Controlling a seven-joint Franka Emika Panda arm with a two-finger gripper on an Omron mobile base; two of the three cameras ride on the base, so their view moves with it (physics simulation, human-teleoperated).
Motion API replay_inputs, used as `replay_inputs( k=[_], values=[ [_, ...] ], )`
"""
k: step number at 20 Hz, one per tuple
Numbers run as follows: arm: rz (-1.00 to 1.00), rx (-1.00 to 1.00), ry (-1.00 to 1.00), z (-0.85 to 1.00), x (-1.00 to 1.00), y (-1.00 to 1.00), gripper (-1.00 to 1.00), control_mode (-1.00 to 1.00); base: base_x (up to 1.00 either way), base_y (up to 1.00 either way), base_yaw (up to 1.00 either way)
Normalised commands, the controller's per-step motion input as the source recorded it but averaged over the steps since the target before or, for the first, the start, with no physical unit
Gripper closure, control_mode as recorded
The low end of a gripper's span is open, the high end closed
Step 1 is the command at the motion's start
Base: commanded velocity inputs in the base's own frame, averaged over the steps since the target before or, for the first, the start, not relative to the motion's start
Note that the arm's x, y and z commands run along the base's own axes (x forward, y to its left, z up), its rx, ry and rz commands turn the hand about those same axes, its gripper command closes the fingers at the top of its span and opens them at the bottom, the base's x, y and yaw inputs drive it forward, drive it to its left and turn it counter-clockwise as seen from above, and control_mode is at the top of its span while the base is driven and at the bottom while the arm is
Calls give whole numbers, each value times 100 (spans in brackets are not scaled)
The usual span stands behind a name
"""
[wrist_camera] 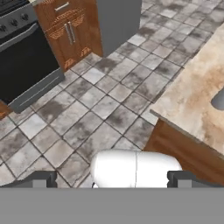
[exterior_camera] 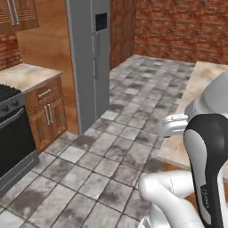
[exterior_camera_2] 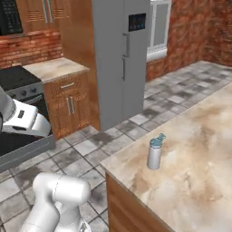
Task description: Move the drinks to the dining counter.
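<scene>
Pale grey bottle with blue cap (exterior_camera_2: 155, 153) standing upright on the dining counter (exterior_camera_2: 199, 149), near its corner edge and well apart from everything else. Gripper (wrist_camera: 113, 179) empty, finger tips spread wide at the bottom of the hand view, pinching nothing, aimed down over tiled floor (wrist_camera: 87, 109) and the counter's corner. By the look of things, one drink delivered and the next fetch in hand. Best done by tucking the arm clear of the slab's edge before the base turns, so no link brushes the standing bottle. Right base view alone giving the bottle whole, cap and all; hand view catching merely a grey sliver (wrist_camera: 218, 99) at its right edge, likely that same bottle. Left base view offering instead the fridge (exterior_camera: 89, 58), stove (exterior_camera: 13, 129) and a strip of the counter behind the arm's dark link.
</scene>
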Motion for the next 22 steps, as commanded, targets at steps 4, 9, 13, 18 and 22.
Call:
replay_inputs(
  k=[4, 9, 13, 18, 22],
  values=[
    [0, 0, 0, 0, 0, 0, -100, 100, 1, 0, 100],
    [0, 0, 0, 0, 0, 0, -100, 100, 6, 0, 100],
    [0, 0, 0, 0, 0, 0, -100, 100, 38, 0, 98],
    [0, 0, 0, 0, 0, 0, -100, 100, 100, 6, 53],
    [0, 0, 0, 0, 0, 0, -100, 100, 100, 11, 30]
  ],
)
